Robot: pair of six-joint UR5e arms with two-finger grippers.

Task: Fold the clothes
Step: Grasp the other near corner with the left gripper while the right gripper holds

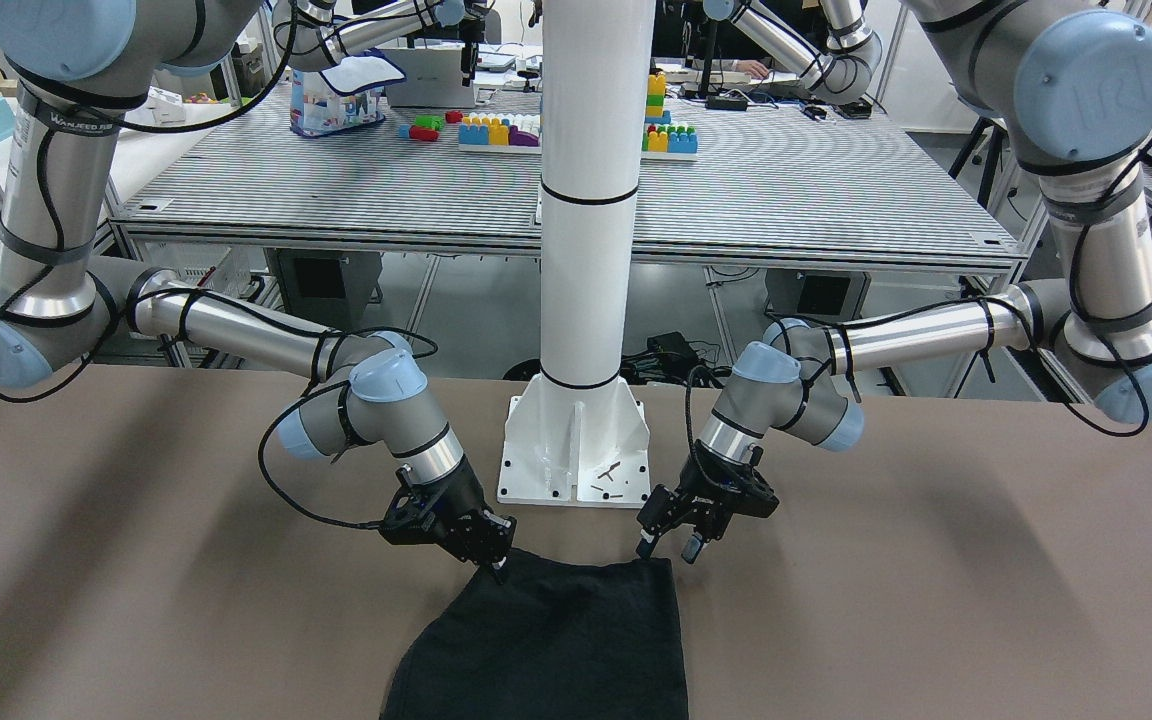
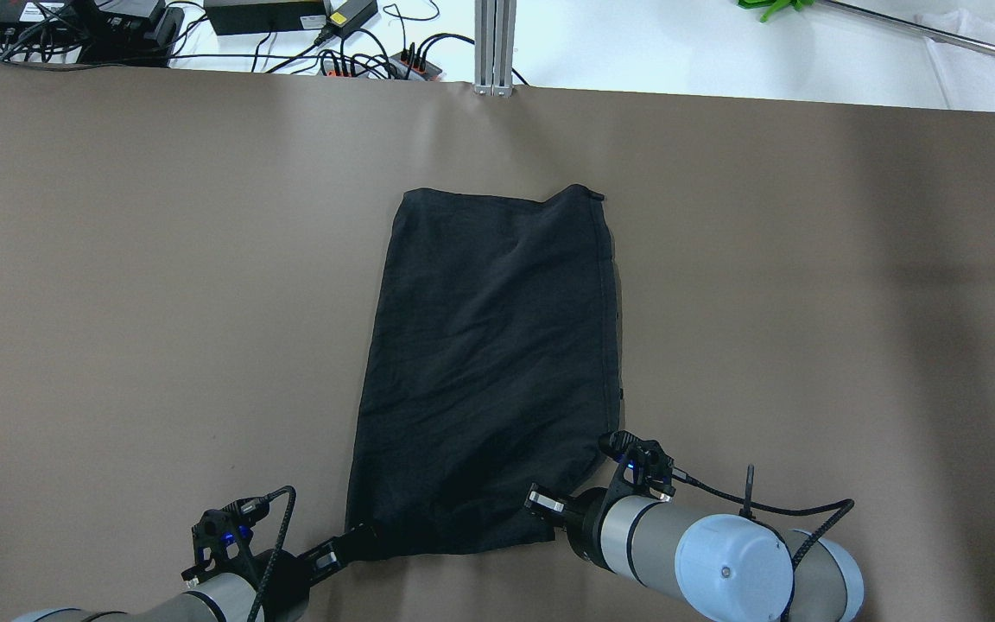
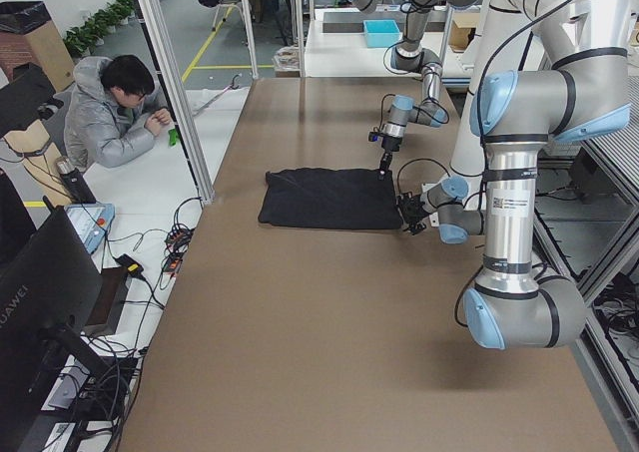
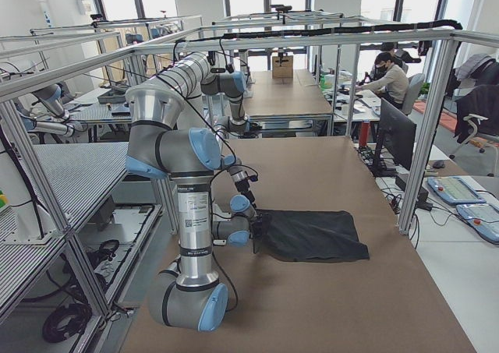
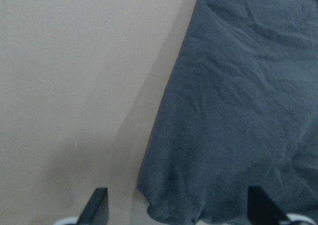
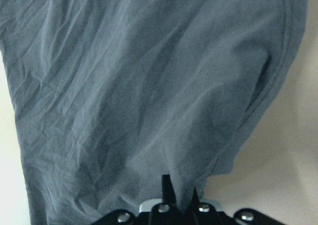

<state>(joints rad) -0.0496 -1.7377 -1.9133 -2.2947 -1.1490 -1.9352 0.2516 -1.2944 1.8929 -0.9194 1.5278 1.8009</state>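
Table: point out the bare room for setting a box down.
Bare table runs wide left of the garment, and equally right of it up to the far edge. Crowded: the near edge, where the left gripper and right gripper meet the garment's corners, by the pole base.

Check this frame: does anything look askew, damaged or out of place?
Nothing damaged or spilled. The black garment lies slightly askew on the table, wrinkled, its far right corner puckered. The right gripper pinches its near edge; the left gripper is open around the other near corner.
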